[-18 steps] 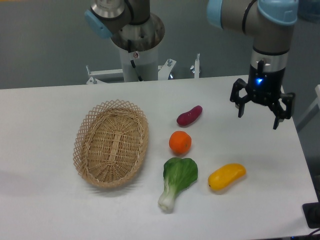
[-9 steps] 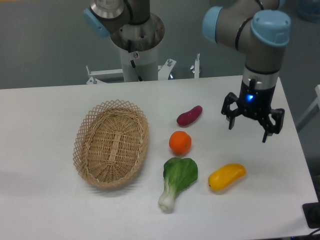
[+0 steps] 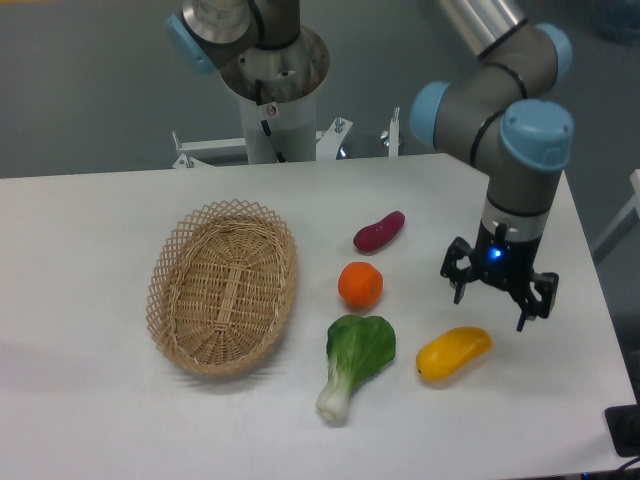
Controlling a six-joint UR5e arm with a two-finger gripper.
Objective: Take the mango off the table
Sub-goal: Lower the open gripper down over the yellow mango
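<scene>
White table [image 3: 120,420]: glossy yellow oblong mango [image 3: 453,353], orange-tinged end; hand [image 3: 498,300] fingers apart above.

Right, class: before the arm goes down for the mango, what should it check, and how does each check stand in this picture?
1. Gripper open: ok, fingers spread with nothing between them.
2. Mango free to grasp: ok, it lies alone on the table, nothing on top.
3. Gripper lined up over the mango: not ok, it is offset toward the mango's right end and looks to be above it.
4. Neighbours clear: ok, the bok choy and orange lie apart to the left.
5. Finger line matching the mango's tilt: cannot tell from this single view.
</scene>
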